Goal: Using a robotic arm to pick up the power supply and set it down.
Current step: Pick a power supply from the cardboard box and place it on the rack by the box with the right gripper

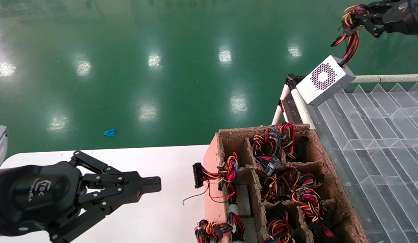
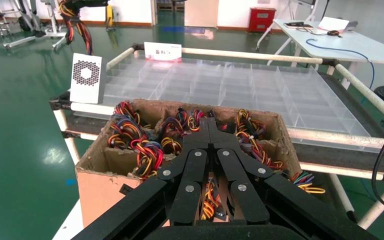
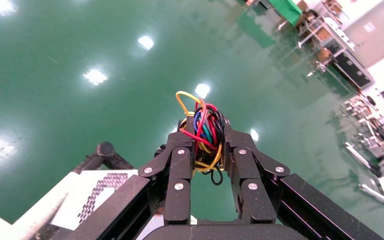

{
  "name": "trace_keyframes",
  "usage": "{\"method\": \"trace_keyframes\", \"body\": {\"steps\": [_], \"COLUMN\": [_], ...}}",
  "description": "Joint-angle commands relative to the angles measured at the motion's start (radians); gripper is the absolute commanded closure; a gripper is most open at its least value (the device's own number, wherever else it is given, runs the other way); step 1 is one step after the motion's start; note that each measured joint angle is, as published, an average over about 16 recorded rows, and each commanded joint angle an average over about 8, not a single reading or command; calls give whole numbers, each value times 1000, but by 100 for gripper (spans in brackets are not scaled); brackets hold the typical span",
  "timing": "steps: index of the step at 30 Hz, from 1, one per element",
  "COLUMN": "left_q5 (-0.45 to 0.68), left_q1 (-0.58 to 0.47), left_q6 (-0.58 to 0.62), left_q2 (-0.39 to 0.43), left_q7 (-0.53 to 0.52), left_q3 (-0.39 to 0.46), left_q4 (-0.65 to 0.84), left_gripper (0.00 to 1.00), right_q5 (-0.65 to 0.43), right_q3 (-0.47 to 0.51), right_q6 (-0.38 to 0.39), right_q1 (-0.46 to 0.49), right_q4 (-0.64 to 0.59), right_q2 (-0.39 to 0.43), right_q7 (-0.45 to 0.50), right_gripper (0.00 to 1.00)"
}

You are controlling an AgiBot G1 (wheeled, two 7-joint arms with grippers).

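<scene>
The power supply (image 1: 324, 80), a silver-grey box with a honeycomb vent, hangs by its wire bundle (image 1: 351, 28) above the corner of the clear tray rack. It also shows in the left wrist view (image 2: 86, 77) and partly in the right wrist view (image 3: 97, 192). My right gripper (image 1: 359, 15) at the top right is shut on the red, yellow, black and blue wires (image 3: 203, 131). My left gripper (image 1: 155, 185) is parked well above the white table, jaws shut with nothing between them (image 2: 209, 125).
A cardboard divider box (image 1: 214, 158) holds several more wired units beside the white table (image 1: 168, 206). A clear compartment tray (image 1: 381, 135) lies on a white tube frame (image 1: 386, 79) at right. Green floor lies beyond.
</scene>
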Motion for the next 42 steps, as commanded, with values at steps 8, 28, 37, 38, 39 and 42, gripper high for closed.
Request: {"method": "trace_keyframes", "body": {"steps": [8, 28, 37, 38, 39, 42], "left_q5": [0, 0, 0, 0, 0, 0], "left_q1": [0, 0, 0, 0, 0, 0], "left_q6": [0, 0, 0, 0, 0, 0], "left_q2": [0, 0, 0, 0, 0, 0], "left_q7": [0, 0, 0, 0, 0, 0], "left_q3": [0, 0, 0, 0, 0, 0], "left_q4": [0, 0, 0, 0, 0, 0], "left_gripper": [100, 100, 100, 100, 100, 100], "right_q5": [-11, 34, 57, 59, 60, 63], "right_q3": [-8, 24, 40, 41, 42, 44], "right_q6": [35, 96, 122, 124, 126, 130], "right_q1": [-2, -84, -110, -113, -116, -125], "right_q4": [-1, 11, 18, 18, 18, 16], "right_q2": [11, -78, -119, -123, -126, -136], "right_q7": [8, 26, 17, 15, 14, 10], "right_gripper": [100, 100, 100, 100, 100, 100]}}
